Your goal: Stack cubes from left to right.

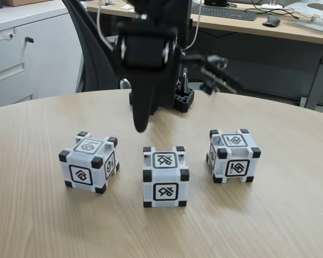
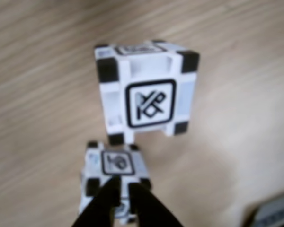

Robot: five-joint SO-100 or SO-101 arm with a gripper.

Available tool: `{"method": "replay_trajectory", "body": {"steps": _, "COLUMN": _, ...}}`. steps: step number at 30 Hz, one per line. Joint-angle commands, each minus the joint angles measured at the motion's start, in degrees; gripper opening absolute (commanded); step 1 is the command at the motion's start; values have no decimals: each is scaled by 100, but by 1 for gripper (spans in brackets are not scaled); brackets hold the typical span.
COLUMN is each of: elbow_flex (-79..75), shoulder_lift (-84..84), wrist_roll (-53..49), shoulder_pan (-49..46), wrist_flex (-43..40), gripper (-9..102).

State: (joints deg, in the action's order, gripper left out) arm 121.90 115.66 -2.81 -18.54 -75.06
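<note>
- Stood in a row on the table (image 1: 37, 226): 3 cubes, all apart, none stacked yet.
- Taken as landmark: middle cube (image 1: 166, 176); left cube (image 1: 89, 162) and right cube (image 1: 232, 156) off to either side in the fixed view.
- Hung above and just behind the middle cube: tool (image 2: 124, 189), fingers nearly closed, holding nothing.
- Probably poised high to pick a first cube.

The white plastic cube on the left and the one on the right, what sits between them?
In the fixed view, a third white plastic cube with black corners stands between the left cube and right cube, touching neither.
</note>
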Motion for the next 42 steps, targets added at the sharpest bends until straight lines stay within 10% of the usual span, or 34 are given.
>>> {"method": "replay_trajectory", "body": {"steps": 1, "elbow_flex": -404, "shoulder_lift": -378, "wrist_roll": 141, "shoulder_pan": -53, "wrist_flex": 53, "gripper": 0}}
{"method": "replay_trajectory", "body": {"steps": 29, "elbow_flex": -316, "shoulder_lift": -431, "wrist_roll": 1521, "shoulder_pan": 3234, "wrist_flex": -9, "gripper": 1}}
{"method": "replay_trajectory", "body": {"steps": 42, "elbow_flex": -316, "shoulder_lift": -527, "wrist_roll": 1415, "shoulder_pan": 3243, "wrist_flex": -18, "gripper": 39}}
